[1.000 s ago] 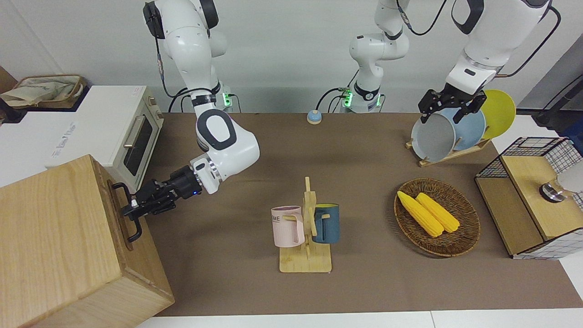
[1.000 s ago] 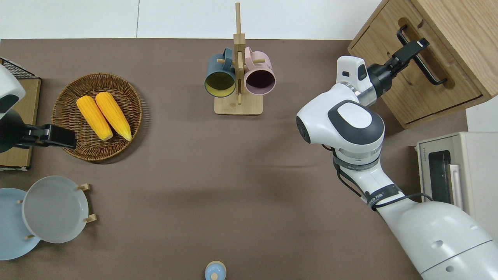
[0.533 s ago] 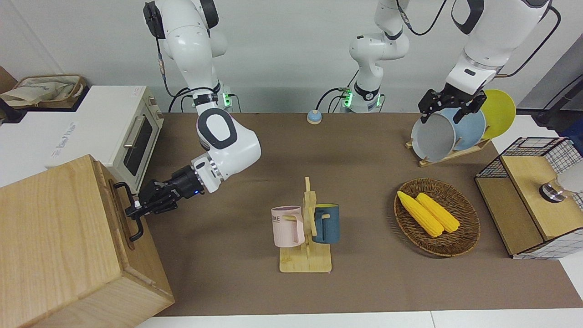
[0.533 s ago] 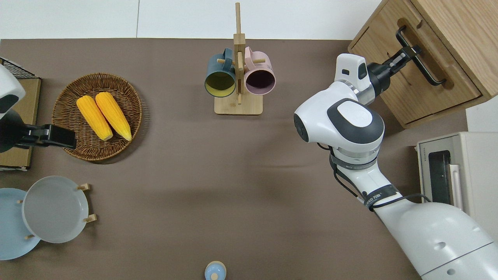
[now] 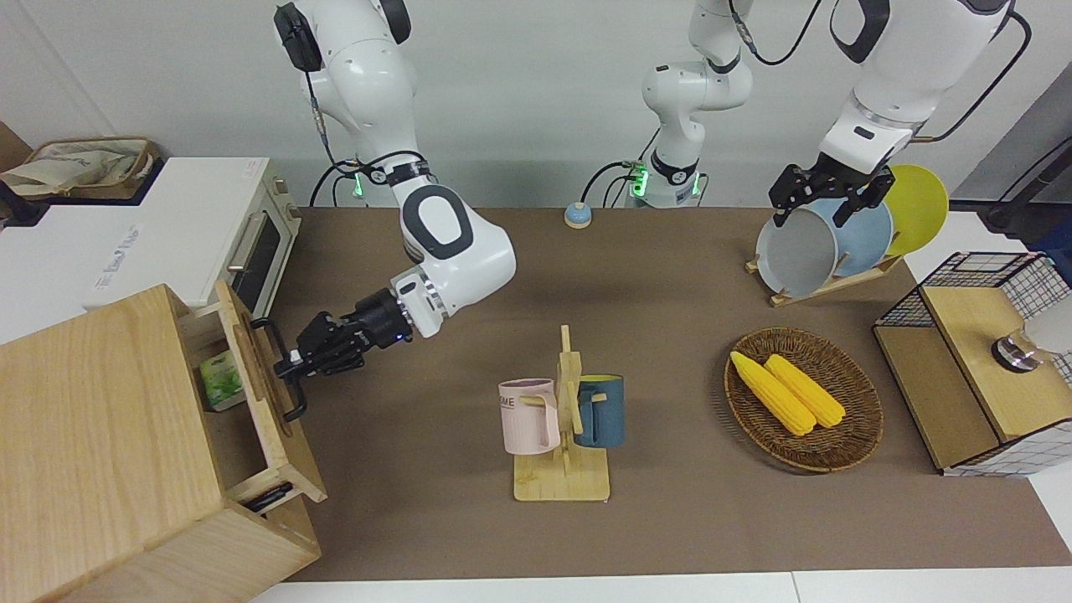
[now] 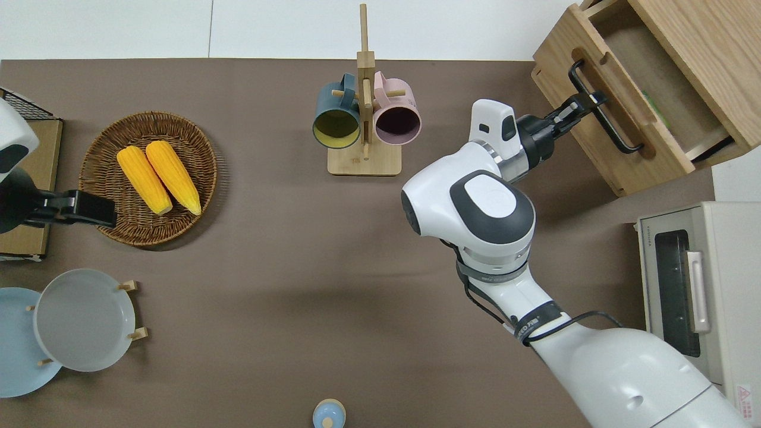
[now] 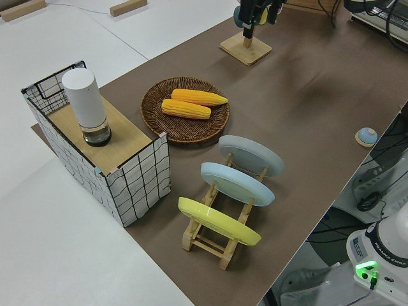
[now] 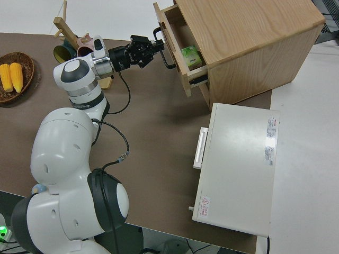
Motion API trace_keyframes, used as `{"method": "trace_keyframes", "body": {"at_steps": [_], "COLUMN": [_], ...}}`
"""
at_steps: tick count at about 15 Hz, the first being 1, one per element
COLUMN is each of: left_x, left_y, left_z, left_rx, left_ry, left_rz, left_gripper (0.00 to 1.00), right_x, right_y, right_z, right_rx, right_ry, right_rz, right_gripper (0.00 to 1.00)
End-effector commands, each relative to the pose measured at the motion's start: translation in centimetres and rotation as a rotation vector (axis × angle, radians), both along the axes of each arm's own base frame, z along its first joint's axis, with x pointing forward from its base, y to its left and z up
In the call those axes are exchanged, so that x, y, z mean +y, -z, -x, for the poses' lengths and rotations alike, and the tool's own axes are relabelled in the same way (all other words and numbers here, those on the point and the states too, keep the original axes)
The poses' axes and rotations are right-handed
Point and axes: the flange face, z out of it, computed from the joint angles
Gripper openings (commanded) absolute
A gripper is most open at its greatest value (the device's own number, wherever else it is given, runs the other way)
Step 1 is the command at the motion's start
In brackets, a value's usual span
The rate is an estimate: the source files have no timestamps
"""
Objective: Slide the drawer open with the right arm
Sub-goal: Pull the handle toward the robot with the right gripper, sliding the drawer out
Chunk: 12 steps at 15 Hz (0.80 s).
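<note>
Pale-wood drawer pulled partly out

Black fingers (image 5: 295,362) of the right gripper (image 6: 579,106) clamped on the black loop handle (image 6: 601,113); drawer (image 5: 266,400) standing partway out of the pale-wood cabinet (image 5: 92,444) at the right arm's end of the table (image 5: 670,276); small green packet (image 5: 221,381) lying inside; white toaster oven (image 6: 695,291) beside the cabinet, nearer the robots; left arm parked, left gripper (image 5: 829,197) with fingers spread.

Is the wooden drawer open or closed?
Open. The drawer sticks out from its cabinet, showing a green packet inside; the right claw grips its handle.
</note>
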Motion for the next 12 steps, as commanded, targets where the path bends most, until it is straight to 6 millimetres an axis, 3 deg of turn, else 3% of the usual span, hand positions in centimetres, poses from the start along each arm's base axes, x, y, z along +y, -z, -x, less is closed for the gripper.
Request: {"method": "trace_keyframes", "body": {"at_steps": [1, 9, 12], "left_x": [0.1, 0.1, 0.1], "left_y": [-0.3, -0.3, -0.4], "left_z": [-0.2, -0.2, -0.2], "left_rx": [0.006, 0.006, 0.005], "left_ry": [0.012, 0.012, 0.012], "left_rz": [-0.016, -0.016, -0.016], "left_gripper": [0.99, 0.99, 0.99], "right_x": [4.0, 12.1, 14.1], "right_y": [-0.6, -0.4, -0.3], "right_z": [1.7, 6.9, 8.3], "right_rx": [0.043, 0.065, 0.067], "right_ry": [-0.03, -0.022, -0.024], "right_rz": [0.001, 0.024, 0.023], "right_gripper": [0.0, 0.0, 0.0]}}
